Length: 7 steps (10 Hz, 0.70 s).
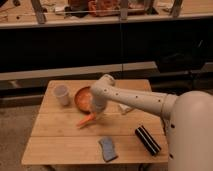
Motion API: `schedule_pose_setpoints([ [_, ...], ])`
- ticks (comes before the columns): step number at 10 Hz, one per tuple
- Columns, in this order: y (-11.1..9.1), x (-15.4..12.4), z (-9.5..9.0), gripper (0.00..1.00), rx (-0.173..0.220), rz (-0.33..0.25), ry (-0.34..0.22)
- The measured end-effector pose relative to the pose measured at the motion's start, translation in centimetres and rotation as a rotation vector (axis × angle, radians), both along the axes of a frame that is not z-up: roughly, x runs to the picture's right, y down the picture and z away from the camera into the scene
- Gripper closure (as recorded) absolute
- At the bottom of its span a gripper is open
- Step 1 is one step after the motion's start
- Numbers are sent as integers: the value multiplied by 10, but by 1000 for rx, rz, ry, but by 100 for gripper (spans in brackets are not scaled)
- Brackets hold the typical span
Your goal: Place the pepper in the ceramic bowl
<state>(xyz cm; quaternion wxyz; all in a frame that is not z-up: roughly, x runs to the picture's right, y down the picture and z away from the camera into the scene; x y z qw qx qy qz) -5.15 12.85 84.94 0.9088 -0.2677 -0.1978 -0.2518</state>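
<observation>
Wooden surface [60, 145] is sitting in dim light before a dark counter. At its middle the end effector [97, 116] is lifting, fully closed, apparently pinching the right end of the pepper [86, 120], which is just near of the ceramic bowl [76, 98]. A white cup [61, 94] is standing left of the bowl, and a sponge [107, 148] is lying nearer. Lifting straight up before carrying it over the rim should be keeping the end-held pepper from pivoting loose.
</observation>
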Motion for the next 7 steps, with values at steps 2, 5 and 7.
schedule_pose_setpoints([
  [2,-9,2,0,95,14,12,3],
  [5,-31,17,-5,95,12,56,44],
  [7,-53,32,3,95,15,78,68],
])
